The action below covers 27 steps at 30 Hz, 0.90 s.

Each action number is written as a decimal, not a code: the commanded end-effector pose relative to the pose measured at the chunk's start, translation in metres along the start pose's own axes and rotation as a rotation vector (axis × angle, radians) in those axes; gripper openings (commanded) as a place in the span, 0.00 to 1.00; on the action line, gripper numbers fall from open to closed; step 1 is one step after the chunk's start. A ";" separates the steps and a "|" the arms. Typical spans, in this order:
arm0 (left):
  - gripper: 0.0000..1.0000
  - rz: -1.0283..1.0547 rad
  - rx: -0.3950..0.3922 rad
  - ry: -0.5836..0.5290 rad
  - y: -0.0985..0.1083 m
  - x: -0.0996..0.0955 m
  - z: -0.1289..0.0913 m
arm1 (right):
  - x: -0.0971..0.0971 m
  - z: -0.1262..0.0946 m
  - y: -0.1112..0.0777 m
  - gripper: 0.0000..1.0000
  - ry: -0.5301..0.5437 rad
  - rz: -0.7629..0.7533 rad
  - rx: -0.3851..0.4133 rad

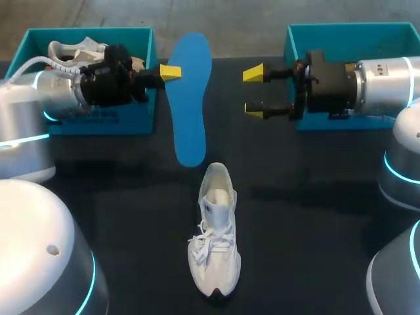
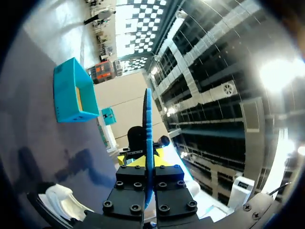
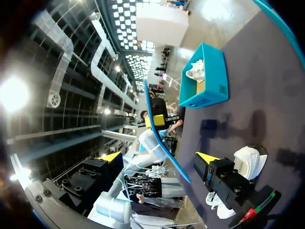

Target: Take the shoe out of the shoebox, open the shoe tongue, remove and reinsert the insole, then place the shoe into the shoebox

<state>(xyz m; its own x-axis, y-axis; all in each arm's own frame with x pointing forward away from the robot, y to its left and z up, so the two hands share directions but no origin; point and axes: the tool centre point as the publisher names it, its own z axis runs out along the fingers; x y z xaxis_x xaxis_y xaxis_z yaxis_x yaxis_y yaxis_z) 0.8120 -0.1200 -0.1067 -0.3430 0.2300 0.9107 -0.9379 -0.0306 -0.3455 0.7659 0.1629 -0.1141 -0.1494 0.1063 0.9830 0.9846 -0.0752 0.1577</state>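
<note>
the left claw (image 1: 169, 72) is clamped on the blue insole (image 1: 190, 98). its wrist view shows the sheet edge-on, running straight out between the finger blocks. only one yellow tip shows from above, so the far finger's contact is probably there rather than plainly seen. the insole's long axis runs across this claw's reach, pinched near its broad forefoot end, with the narrow heel end hanging out toward the robot's side.

the right claw (image 1: 254, 92) stands with its fingers spread and nothing in them. it faces the left claw, with the insole just ahead of its tips and in line with the gap, touching neither finger.

the white shoe (image 1: 214, 239) rests on the black table (image 1: 315, 216) below both claws and nearer the robot. its mouth faces up, its heel is toward the claws and its toe points away from them. its long axis lies roughly in line with the insole's, but reinserting looks like a matter of turning the insole round and lowering the forefoot end into the mouth. the left claw, already holding, is the better placed.

the insole is thin, flat and flexible-looking, and the shoe is soft mesh with loose laces. the teal right shoebox (image 1: 341, 29) sits behind the right claw. the left shoebox (image 1: 98, 121), behind the left claw, holds a second shoe (image 1: 72, 51).
</note>
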 end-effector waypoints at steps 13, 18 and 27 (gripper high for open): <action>0.00 0.798 -0.157 0.129 -0.020 0.008 -0.002 | 0.000 0.002 0.001 1.00 -0.002 0.000 0.000; 0.00 0.935 -0.178 0.149 -0.025 0.009 0.000 | 0.000 0.002 0.001 1.00 -0.002 0.000 0.000; 0.00 1.104 -0.196 0.178 -0.030 0.014 -0.003 | 0.000 0.002 0.001 1.00 -0.002 0.000 0.000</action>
<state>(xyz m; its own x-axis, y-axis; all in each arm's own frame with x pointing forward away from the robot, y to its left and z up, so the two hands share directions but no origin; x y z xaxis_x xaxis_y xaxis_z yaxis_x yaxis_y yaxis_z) 0.8300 -0.1139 -0.0832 -0.9243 0.2846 0.2542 -0.2970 -0.1183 -0.9475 0.7668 0.1637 -0.1132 -0.1496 0.1077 0.9829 0.9847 -0.0738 0.1580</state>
